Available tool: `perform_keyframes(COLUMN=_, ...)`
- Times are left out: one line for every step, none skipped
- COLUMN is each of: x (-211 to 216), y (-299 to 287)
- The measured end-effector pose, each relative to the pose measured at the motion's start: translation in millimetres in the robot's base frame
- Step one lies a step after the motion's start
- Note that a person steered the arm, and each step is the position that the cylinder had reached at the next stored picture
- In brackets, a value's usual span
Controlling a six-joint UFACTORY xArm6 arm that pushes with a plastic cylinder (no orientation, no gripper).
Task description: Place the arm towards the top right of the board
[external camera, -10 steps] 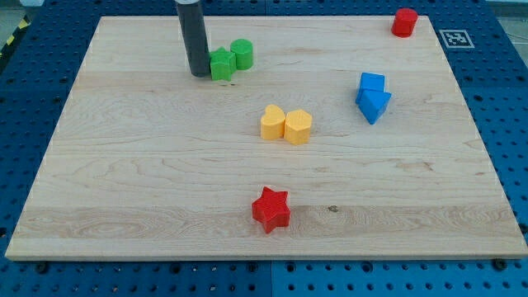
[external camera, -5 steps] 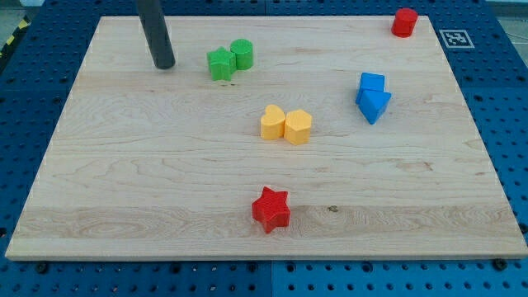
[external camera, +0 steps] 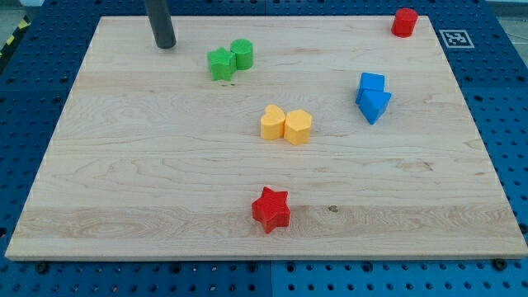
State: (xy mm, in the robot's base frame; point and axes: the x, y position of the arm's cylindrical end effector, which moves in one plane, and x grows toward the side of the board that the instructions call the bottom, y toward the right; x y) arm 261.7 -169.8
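Note:
My tip (external camera: 165,45) rests on the wooden board (external camera: 148,165) near the view's top left, left of the green blocks and apart from them. A green star block (external camera: 220,63) and a green cylinder (external camera: 242,54) touch each other at the top middle. A red block (external camera: 403,22) sits in the top right corner. Two blue blocks (external camera: 373,96) sit together at the right. Two yellow blocks (external camera: 286,124) touch in the middle. A red star (external camera: 271,209) lies near the bottom middle.
The board lies on a blue perforated table (external camera: 511,124). A black-and-white marker tag (external camera: 456,38) sits just off the board's top right corner.
My tip has moved from beside the green star to the left and then towards the view's top. No block has moved.

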Motion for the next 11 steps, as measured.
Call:
perform_keyframes(x=-3.6, y=0.0)
perform_keyframes(x=-5.3, y=0.0)
perform_keyframes(x=-41.0, y=0.0)
perform_keyframes(x=-57.4, y=17.0)
perform_keyframes(x=-58.5, y=47.2)
perform_keyframes(x=-58.5, y=75.2)
perform_keyframes(x=-58.5, y=83.4)
perform_keyframes(x=-55.1, y=83.5)
perform_keyframes(x=-55.1, y=88.1)
perform_keyframes(x=-55.0, y=111.2)
perform_keyframes(x=-54.9, y=135.1)
